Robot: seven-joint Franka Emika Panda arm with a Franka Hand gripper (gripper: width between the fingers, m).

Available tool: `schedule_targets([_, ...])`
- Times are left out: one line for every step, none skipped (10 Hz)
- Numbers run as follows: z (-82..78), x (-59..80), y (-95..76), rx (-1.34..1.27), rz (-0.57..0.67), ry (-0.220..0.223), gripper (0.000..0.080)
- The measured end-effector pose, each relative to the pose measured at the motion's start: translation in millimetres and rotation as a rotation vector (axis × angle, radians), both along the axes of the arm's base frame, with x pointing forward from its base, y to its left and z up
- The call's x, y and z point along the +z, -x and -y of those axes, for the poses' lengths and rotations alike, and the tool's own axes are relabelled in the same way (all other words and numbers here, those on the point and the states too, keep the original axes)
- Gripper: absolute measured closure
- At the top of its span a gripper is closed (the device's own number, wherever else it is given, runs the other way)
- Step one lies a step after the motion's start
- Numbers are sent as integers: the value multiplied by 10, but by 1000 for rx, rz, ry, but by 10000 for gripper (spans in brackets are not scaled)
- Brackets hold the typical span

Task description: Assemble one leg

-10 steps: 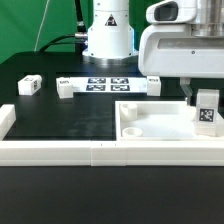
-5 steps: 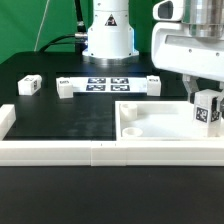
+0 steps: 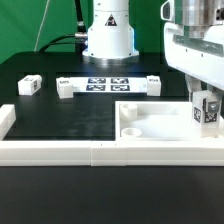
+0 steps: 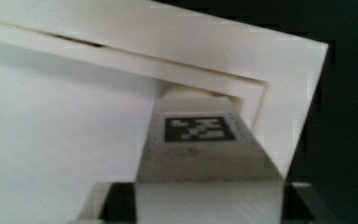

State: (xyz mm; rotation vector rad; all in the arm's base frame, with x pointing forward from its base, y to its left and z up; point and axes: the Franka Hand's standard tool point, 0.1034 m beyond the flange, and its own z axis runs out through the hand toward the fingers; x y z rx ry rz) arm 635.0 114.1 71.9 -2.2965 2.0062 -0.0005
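I have the gripper (image 3: 207, 103) clamped shut on the leg (image 3: 209, 111), holding it upright over the near-right corner of the white panel (image 3: 160, 124), on the exterior view's right. Three more legs (image 3: 28, 86) sit beside the marker board (image 3: 107, 83).

Gripper (image 3: 207, 108) upright, jaws clamped.

Upright tagged white leg (image 3: 207, 110) (gripped)

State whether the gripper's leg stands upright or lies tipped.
Upright: the leg hangs vertically in the gripper over the panel's corner.
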Motion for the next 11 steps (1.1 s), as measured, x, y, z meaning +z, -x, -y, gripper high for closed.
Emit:
schedule_targets([-9, -1, 2, -48, -3, -7, 509])
schedule_targets([-9, -1, 2, -44, -3, -7, 499])
schedule_targets([-11, -1, 2, -31, -2, -6, 499])
schedule_targets([-12, 0, 1, 15, 1, -3, 328])
schedule_targets([-19, 10, -10, 77, 9, 0, 192])
schedule_targets([-23, 10, -10, 166, 15, 6, 192])
schedule_targets([-27, 10, -9, 294, 24, 15, 163])
schedule_targets([-30, 13, -11, 402, 31, 21, 152])
schedule_targets([-31, 13, -12, 496, 39, 27, 152])
schedule_targets([-31, 13, -13, 576, 45, 33, 152])
schedule_targets([-24, 13, -15, 701, 54, 41, 151])
